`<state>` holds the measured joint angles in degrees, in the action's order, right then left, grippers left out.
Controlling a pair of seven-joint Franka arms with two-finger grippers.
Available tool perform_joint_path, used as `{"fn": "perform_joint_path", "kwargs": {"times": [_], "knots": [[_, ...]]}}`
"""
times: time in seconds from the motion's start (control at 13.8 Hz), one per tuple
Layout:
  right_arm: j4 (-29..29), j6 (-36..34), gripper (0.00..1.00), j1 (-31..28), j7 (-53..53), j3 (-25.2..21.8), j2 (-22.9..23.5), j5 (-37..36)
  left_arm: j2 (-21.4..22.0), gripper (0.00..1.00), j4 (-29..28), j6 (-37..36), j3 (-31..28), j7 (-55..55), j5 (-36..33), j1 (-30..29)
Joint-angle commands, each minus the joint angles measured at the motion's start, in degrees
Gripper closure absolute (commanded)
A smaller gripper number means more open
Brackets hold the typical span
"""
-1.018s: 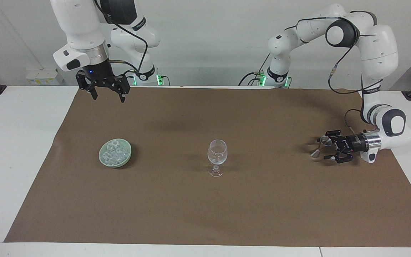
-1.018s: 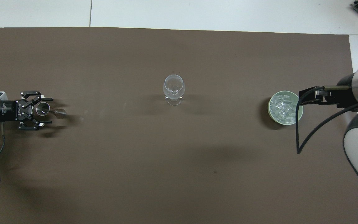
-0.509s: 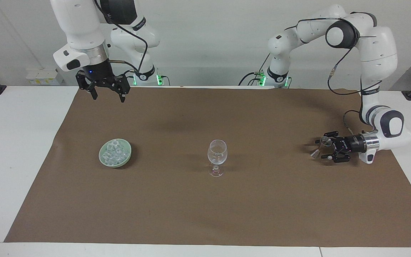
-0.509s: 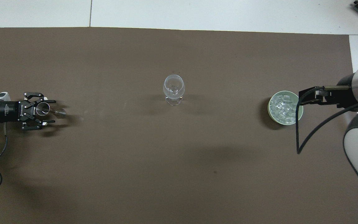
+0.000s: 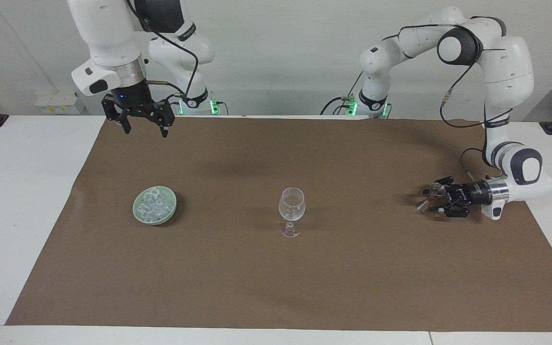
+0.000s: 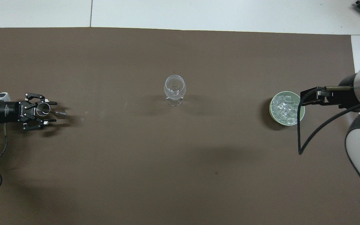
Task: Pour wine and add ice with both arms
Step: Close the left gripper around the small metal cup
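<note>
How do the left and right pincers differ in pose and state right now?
The left pincer lies level, low over the mat; the right pincer points straight down, raised high. The left pincer is at a small shiny cup; the right pincer is open and empty, above the mat near the bowl of ice. Both are black and two-fingered.

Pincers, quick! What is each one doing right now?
Left pincer: around a small cup; gripped or not, cannot tell.
Right pincer: open, empty, up in the air.
</note>
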<state>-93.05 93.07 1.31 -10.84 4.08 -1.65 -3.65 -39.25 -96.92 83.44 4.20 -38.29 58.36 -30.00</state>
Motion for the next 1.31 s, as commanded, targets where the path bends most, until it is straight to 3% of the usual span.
{"fn": "perform_joint_path", "kwargs": {"times": [0.0, 0.44, 0.87, 1.24], "knots": [[-1.52, 0.36, 0.00, 0.01, 1.09, -0.22, -1.34, 0.75, -0.48, 0.42, 0.68, -0.47, -0.59, 0.50, 0.79, 0.12], [-1.52, 0.36, 0.00, 0.01, 1.09, -0.22, -1.34, 0.75, -0.48, 0.60, 0.68, -0.83, -0.50, 0.94, 0.88, -0.15], [-1.52, 0.36, 0.00, 0.01, 1.09, -0.22, -1.34, 0.75, -0.48, 1.00, 0.86, -1.00, -0.50, 0.94, 1.05, -0.41], [-1.52, 0.36, 0.00, 0.01, 1.09, -0.22, -1.34, 0.75, -0.39, 1.00, 0.77, -1.00, -0.42, 0.76, 2.19, -0.41]]}}
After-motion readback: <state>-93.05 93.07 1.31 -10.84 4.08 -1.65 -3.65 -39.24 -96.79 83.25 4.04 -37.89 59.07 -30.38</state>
